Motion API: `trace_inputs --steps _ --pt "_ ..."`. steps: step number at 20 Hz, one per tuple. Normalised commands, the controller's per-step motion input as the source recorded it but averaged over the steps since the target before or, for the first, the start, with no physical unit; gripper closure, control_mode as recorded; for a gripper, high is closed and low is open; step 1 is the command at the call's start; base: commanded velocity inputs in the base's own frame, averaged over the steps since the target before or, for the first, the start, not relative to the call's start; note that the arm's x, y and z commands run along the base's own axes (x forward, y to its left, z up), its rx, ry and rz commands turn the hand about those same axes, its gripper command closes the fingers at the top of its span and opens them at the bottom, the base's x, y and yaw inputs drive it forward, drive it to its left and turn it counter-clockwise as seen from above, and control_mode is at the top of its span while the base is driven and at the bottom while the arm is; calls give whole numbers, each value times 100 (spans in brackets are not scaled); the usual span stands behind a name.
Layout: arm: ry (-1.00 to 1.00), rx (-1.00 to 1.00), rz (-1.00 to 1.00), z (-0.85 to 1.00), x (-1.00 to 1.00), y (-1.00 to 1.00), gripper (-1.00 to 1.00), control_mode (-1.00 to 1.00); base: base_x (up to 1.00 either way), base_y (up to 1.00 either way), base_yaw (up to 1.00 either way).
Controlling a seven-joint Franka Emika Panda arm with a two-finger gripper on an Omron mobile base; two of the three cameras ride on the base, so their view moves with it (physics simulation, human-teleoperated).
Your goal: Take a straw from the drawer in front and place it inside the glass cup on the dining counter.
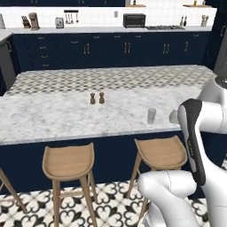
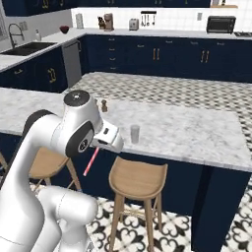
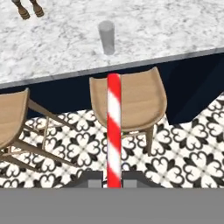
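**Straw pinched in the fingers, glass cup ahead on the dining counter**

Left base view: we see the glass cup (image 1: 151, 115) standing upright on the dining counter (image 1: 53, 115), near its front edge. It looks empty. Two brown shakers (image 1: 97, 98) stand farther back on the slab, well apart from the cup. Two wooden stools (image 1: 68, 164) sit below the counter edge. The arm's white links cover the lower right; we cannot make out the fingers here.

Right base view: the straw (image 2: 90, 162) hangs tilted below the hand, its upper end hidden in the gripper (image 2: 101, 143). The cup (image 2: 135, 134) stands just beyond the hand, at about hand height, with nothing in it. One stool (image 2: 138, 179) is below the cup.

Hand view: the gripper (image 3: 113, 178) has its two dark fingertips (image 3: 91, 179) pressed against the straw (image 3: 113, 131), which runs straight away from the hand, red with pale stripes. Its far end lies short of the counter edge. The cup (image 3: 106, 37) stands in line beyond it, empty. The shakers (image 3: 29, 9) are off to the far left.

No legible writing or labels in any view.
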Motion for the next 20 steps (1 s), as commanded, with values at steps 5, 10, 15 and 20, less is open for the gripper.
trace_inputs --steps 5,10,15,20 --pt "0 0 0 0 0 0 100 100 100 24 -23" --pt "0 0 0 0 0 0 100 100 56 12 -10" --pt "-29 16 1 66 0 -13 100 -100 0 0 0" --pt "-37 22 13 46 14 -34 100 -100 0 0 0"
